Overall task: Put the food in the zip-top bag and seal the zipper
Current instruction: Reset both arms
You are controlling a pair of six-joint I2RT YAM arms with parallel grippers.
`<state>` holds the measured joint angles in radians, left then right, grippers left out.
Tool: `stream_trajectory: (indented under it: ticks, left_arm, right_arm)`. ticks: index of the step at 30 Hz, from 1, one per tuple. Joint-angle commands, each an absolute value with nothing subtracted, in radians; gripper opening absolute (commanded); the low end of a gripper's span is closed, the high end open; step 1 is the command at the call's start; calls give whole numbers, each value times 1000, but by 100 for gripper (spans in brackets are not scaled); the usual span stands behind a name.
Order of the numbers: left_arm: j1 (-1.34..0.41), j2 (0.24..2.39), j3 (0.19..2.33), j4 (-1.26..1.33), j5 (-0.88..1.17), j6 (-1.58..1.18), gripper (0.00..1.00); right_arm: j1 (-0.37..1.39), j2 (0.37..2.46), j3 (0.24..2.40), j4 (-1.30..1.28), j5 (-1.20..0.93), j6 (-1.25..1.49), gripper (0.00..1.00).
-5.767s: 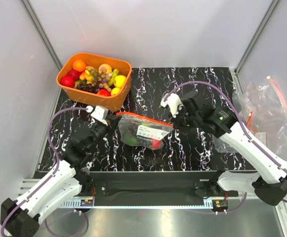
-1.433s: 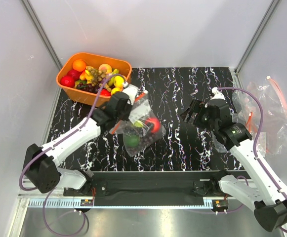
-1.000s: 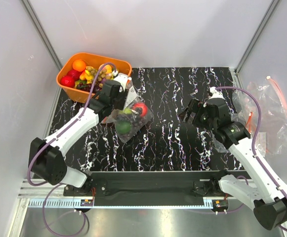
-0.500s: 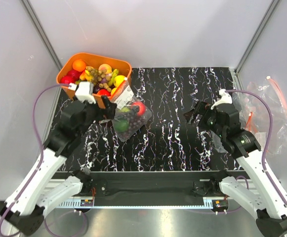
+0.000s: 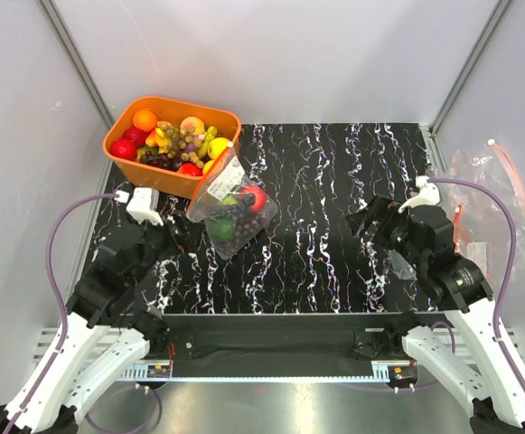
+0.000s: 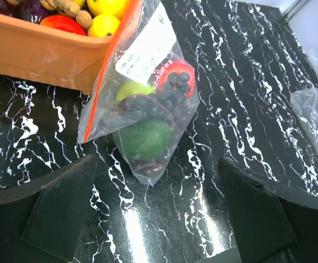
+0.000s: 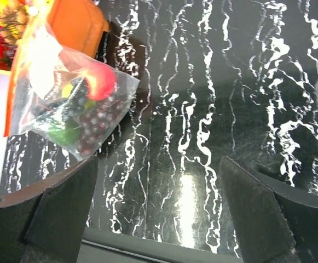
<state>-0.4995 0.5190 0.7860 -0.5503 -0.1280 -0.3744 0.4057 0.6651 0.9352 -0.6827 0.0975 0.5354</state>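
Both hands stand empty, jaws wide apart. The left hand [image 6: 159,219] hovers high over the black marbled tabletop [image 5: 334,181] just short of the zip-top bag [image 6: 142,104], while the right hand [image 7: 159,213] hangs well apart from it, to its right. The bag lies with its bottom on the tabletop and its upper edge propped against the wall of the orange basket [image 6: 38,55], which holds more toy fruit. Inside the clear film sits the food: a dark grape bunch [image 6: 164,101], a red apple [image 6: 172,74] and a green piece [image 6: 145,137]. The orange-red zipper [image 6: 107,71] runs down the bag's left edge in the left wrist view and looks pressed flat, though whether it is sealed end to end cannot be told. Spare clear bags [image 5: 488,203] lie heaped at the right edge. The load looks light, but the film is thin, limp and likely slick, and the glossy fruit would roll and shift the weight when lifted. The zipper strip, the stiffest part, seems the surest place to pinch, near a corner rather than over the bulging fruit.
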Motion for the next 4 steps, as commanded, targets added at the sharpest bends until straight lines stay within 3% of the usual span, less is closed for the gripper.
stream_trajectory:
  ticks: [1,4]
  left_arm:
    - [-500,546,790,-538,-123,-374,99]
    - [-500,583,814,-552,-121,-371,99]
  right_arm:
    - [400,663,949,-704,149,537,100]
    - [402,649,945,-696,143,546,100]
